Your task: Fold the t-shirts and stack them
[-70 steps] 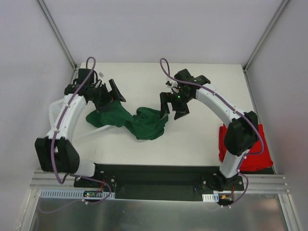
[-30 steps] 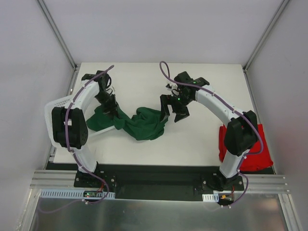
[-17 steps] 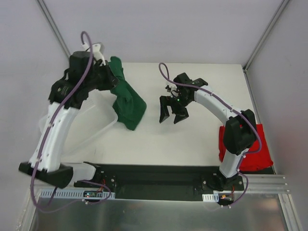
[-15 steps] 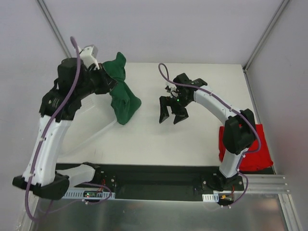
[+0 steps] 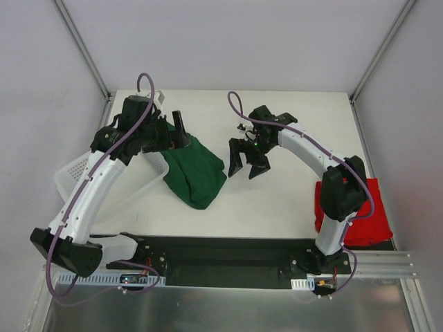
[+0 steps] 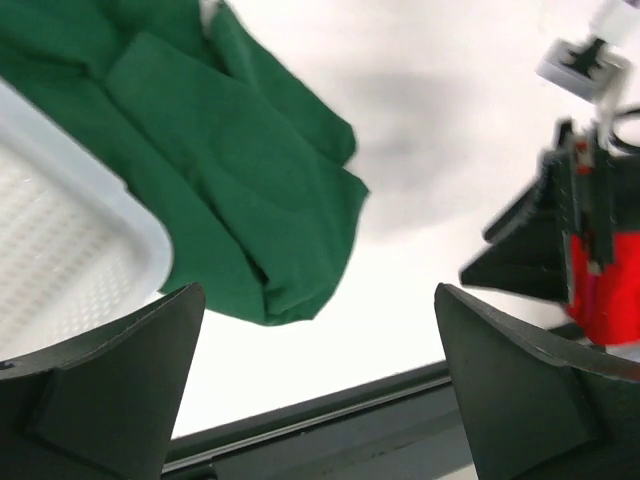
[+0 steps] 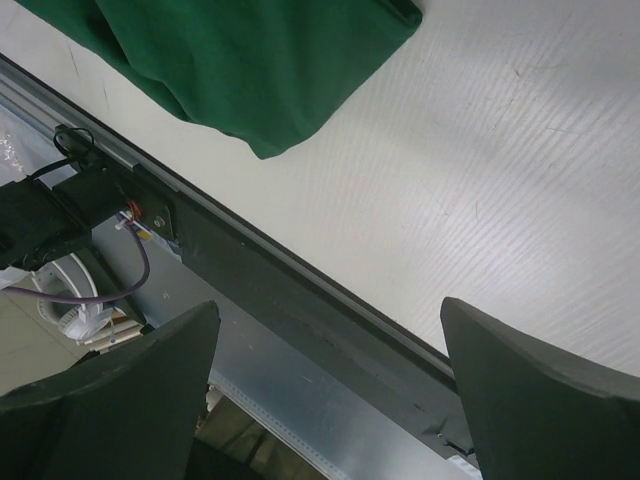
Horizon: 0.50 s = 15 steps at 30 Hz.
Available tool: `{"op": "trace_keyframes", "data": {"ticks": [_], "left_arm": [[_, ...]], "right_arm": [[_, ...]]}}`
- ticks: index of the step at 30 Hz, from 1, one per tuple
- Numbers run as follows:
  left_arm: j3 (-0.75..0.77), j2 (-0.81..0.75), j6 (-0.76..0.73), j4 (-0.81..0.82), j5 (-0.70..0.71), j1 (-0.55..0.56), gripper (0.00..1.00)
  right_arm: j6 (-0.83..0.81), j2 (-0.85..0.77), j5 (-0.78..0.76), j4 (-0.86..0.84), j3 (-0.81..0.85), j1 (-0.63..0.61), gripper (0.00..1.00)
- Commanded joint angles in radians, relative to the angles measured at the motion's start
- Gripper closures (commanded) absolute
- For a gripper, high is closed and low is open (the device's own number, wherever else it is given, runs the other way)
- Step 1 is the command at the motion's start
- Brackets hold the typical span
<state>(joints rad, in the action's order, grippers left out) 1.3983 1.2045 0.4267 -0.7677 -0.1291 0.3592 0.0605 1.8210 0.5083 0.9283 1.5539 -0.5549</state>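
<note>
Cloth is the main thing on the white table (image 5: 277, 200): one dark green cotton t-shirt (image 5: 197, 173) lies in a loose, unfolded heap left of the middle, with creases and overlapping flaps. The left wrist view shows the same green t-shirt (image 6: 240, 170) spread below the camera, and one edge runs up against or under the rim of a white perforated plastic basket (image 6: 60, 250). From above, that basket (image 5: 73, 169) sits at the left edge of the table, partly hidden by the left arm.

The left gripper (image 5: 176, 135) hovers over the far edge of the heap. Its wrist camera shows the left gripper (image 6: 318, 300) with its two black fingers spread wide and nothing between them. The right gripper (image 5: 246, 166) hangs just to the right of the shirt, apart from it, pointing down at bare table. Its own view shows the right gripper (image 7: 330, 305) also spread wide and empty, with a corner of the green t-shirt (image 7: 250, 60) lying beyond the fingers.

A folded red t-shirt (image 5: 349, 214) rests at the near right edge of the table, partly behind the right arm and well apart from the green one.
</note>
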Motion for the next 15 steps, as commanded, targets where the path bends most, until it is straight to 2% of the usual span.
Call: {"op": "trace_keyframes", "data": {"ticks": [1,4,7,9,10,11,12,14,15], "left_arm": [[0.169,0.133,-0.019,-0.199,0.189,-0.002,0.01],[0.263,0.256,0.0,-0.344,0.274,-0.006,0.01],[0.275,0.303,0.039,-0.396,0.331,-0.017,0.01],[0.208,0.29,0.059,-0.401,0.319,-0.064,0.01],[0.171,0.28,0.084,-0.397,0.254,-0.095,0.01],[0.066,0.25,0.092,-0.362,0.208,-0.142,0.01],[0.003,0.23,0.092,-0.335,0.159,-0.24,0.01],[-0.153,0.164,0.073,-0.288,0.056,-0.339,0.01],[-0.189,0.147,0.051,-0.259,0.051,-0.401,0.01]], "right_arm": [[0.009,-0.006,0.024,0.009,0.014,0.0,0.04],[0.01,-0.022,0.019,-0.008,-0.003,-0.002,0.04],[0.001,-0.063,0.054,-0.105,-0.029,-0.007,0.04],[0.01,-0.091,0.073,-0.201,-0.072,-0.014,0.04],[0.018,-0.092,0.116,-0.291,-0.074,-0.02,0.04],[0.021,-0.075,0.114,-0.301,-0.058,-0.039,0.04],[0.009,-0.051,0.093,-0.289,-0.022,-0.054,0.04],[-0.026,0.07,0.05,-0.185,0.139,-0.098,0.04],[-0.054,0.107,0.045,-0.159,0.188,-0.117,0.04]]}}
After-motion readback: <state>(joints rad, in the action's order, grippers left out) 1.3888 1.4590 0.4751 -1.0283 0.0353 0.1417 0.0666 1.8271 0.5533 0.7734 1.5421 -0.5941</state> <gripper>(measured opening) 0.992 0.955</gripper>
